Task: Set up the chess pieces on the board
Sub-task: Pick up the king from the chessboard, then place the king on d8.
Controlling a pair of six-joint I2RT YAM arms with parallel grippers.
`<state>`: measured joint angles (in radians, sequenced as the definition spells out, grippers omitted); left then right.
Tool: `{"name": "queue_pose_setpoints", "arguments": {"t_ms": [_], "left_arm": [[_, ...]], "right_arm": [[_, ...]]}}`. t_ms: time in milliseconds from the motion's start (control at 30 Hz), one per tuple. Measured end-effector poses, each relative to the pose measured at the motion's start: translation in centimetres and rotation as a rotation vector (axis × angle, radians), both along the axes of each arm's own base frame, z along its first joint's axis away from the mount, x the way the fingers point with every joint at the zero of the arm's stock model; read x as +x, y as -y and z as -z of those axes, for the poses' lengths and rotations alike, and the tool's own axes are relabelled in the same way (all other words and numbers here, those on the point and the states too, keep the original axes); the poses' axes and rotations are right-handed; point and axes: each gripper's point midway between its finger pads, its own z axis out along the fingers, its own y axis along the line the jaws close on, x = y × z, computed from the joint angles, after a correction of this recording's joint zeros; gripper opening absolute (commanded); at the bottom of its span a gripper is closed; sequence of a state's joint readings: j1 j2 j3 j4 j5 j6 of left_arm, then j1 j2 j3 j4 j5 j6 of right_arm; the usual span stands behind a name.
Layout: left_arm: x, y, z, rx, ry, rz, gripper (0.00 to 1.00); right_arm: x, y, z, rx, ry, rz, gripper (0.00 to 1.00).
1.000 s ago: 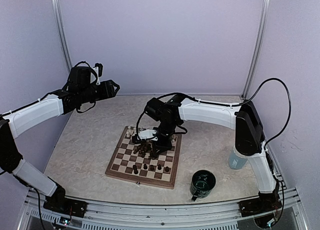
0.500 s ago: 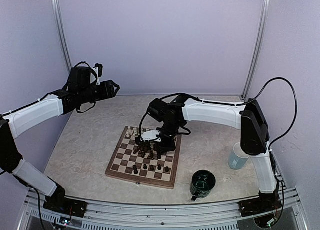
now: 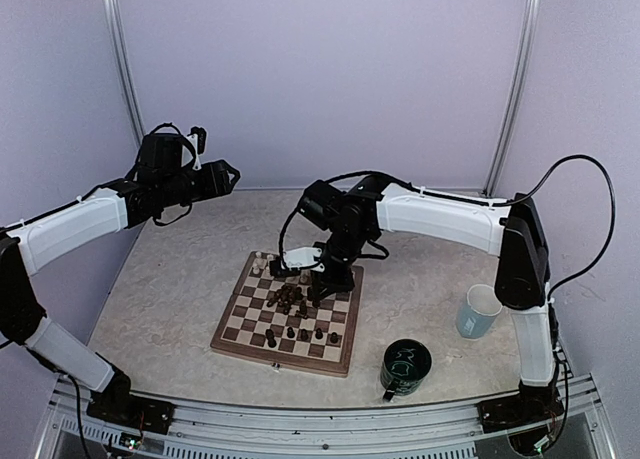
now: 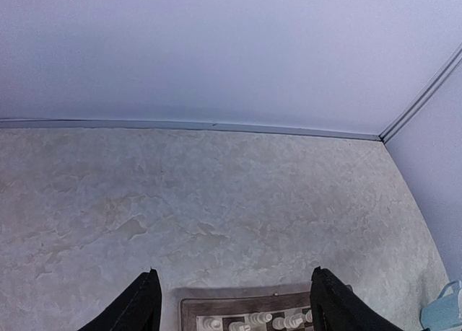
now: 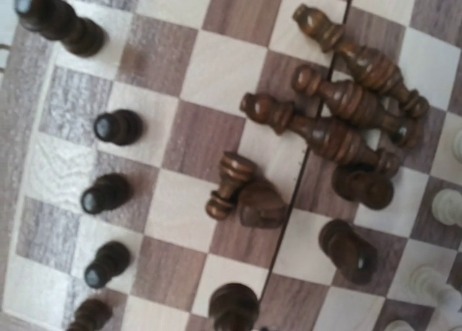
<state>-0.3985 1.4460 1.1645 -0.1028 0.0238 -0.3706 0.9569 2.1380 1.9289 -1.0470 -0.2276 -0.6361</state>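
Observation:
The board point(image 3: 240, 341) lies mid-table. Several dark pieces point(image 3: 290, 299) lie toppled in a heap at its centre, and more dark ones stand along its near rows. A few cream pieces point(image 3: 262, 262) stand at its far left corner. My right gripper point(image 3: 322, 282) hovers low over the heap; the right wrist view shows the toppled dark pieces point(image 5: 339, 107), standing dark ones point(image 5: 115, 127) and a dark piece point(image 5: 233, 307) at bottom centre, but no fingers. My left gripper point(image 3: 228, 175) is raised at the far left, open and empty point(image 4: 234, 273), above the board's far edge point(image 4: 245, 302).
A dark green mug point(image 3: 405, 367) stands near the front right of the board. A pale blue cup point(image 3: 480, 311) stands further right. Cream pieces point(image 5: 447, 205) show at the right edge of the right wrist view. Walls enclose the table on three sides.
My right gripper has shifted a little up and towards the back right over the board, and its elbow has swung right, uncovering the pale blue cup. The left arm has not moved.

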Motion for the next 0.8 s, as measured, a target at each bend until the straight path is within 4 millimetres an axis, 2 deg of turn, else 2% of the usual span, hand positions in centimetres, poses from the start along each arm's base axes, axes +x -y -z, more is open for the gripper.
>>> {"name": "queue_pose_setpoints", "arguments": {"t_ms": [133, 433, 600, 800], "left_arm": [[0.0, 0.0, 0.1, 0.0, -0.001, 0.0, 0.71], [0.0, 0.0, 0.0, 0.0, -0.001, 0.002, 0.71], [0.0, 0.1, 0.0, -0.001, 0.0, 0.002, 0.71], [0.0, -0.1, 0.0, 0.017, -0.007, -0.004, 0.71]], "right_arm": [[-1.0, -1.2, -1.0, 0.028, 0.001, -0.03, 0.06], [-5.1, -4.5, -3.6, 0.1, 0.004, -0.136, 0.06], [-5.9, -4.8, -3.7, 0.101, -0.005, -0.153, 0.06], [-5.9, -4.7, -3.6, 0.095, -0.006, -0.154, 0.05]]}}
